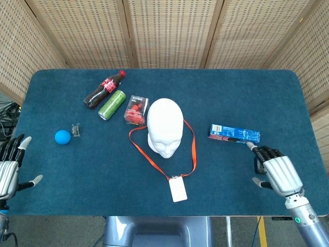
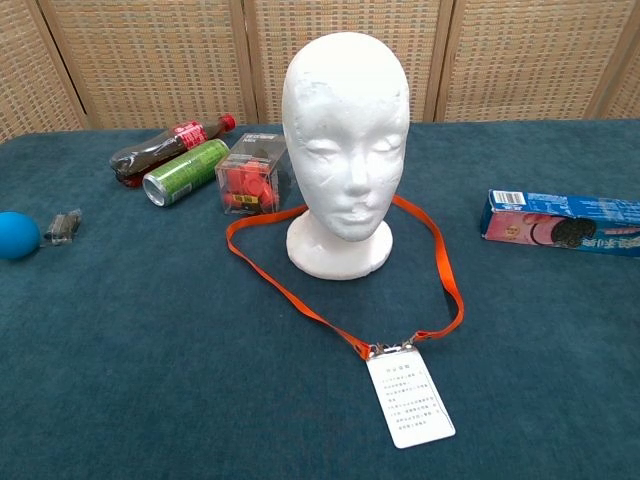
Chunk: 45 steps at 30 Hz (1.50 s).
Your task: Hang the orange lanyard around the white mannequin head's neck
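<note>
The white mannequin head (image 1: 165,127) (image 2: 347,135) stands upright at the table's middle. The orange lanyard (image 1: 193,149) (image 2: 447,275) lies flat on the blue cloth in a loop around the head's base. Its white badge card (image 1: 178,189) (image 2: 409,397) rests in front of the head. My right hand (image 1: 273,169) hovers at the near right, well away from the card, fingers spread and holding nothing. My left hand (image 1: 9,169) is at the near left edge, fingers apart and empty. Neither hand shows in the chest view.
A cola bottle (image 1: 104,89), a green can (image 1: 112,104) and a clear box of red pieces (image 1: 135,109) lie behind the head's left. A blue ball (image 1: 62,137) and a small dark clip (image 1: 76,130) sit far left. A blue cookie box (image 1: 234,134) lies right.
</note>
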Each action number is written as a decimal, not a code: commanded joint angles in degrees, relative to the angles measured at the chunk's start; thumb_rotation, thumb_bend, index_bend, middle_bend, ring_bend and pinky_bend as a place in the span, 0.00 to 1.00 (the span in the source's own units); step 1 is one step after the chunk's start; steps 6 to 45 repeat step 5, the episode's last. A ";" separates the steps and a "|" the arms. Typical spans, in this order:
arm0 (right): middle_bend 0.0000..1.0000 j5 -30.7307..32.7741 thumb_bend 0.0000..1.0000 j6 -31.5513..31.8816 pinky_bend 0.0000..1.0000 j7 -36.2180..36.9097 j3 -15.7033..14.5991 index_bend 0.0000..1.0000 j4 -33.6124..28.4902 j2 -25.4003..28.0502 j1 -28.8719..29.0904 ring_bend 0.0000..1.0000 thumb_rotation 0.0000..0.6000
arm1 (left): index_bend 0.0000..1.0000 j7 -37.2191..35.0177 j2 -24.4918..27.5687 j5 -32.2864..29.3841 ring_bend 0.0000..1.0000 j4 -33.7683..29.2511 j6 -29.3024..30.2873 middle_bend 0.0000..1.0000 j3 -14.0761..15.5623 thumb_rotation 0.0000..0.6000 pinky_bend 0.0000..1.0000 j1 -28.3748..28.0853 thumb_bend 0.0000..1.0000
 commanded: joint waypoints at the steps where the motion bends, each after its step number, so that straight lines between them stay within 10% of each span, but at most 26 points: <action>1: 0.00 0.38 0.00 7.11 0.00 7.00 1.80 0.00 6.23 -1.67 -5.82 0.00 1.00 | 0.00 -0.01 -0.15 0.23 0.00 0.40 0.05 0.00 0.45 1.00 0.00 0.50 0.00; 45: 0.00 0.17 0.00 8.24 0.00 8.16 2.46 0.00 9.10 -3.33 -7.15 0.00 1.00 | 0.00 -0.37 -0.08 0.94 0.00 0.64 0.41 0.00 0.64 1.00 0.00 0.90 0.00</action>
